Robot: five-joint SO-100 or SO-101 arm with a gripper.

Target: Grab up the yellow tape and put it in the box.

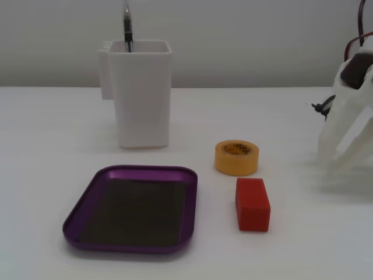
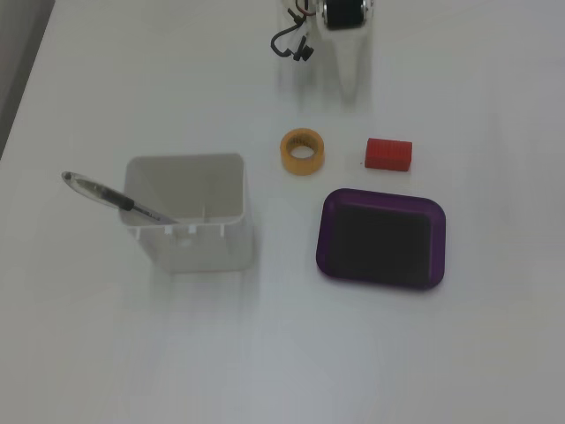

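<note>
The yellow tape [image 1: 236, 157] lies flat on the white table, hollow core up, and shows in both fixed views [image 2: 302, 151]. The purple box [image 1: 81, 207] lies empty, to the left of the tape in one fixed view and below right of it in the other [image 2: 437, 247]. My white gripper [image 1: 337, 157] hangs at the right edge, apart from the tape and holding nothing. In the other fixed view it [image 2: 349, 84] points down from the top edge, just above the tape. It blends with the table, but its jaws are shut.
A red block [image 1: 252, 204] lies beside the tape and also shows in the other fixed view [image 2: 388, 154]. A tall white container [image 1: 141, 93] with a pen [image 2: 115, 200] in it stands behind the box. Cables [image 2: 291, 40] hang by the arm.
</note>
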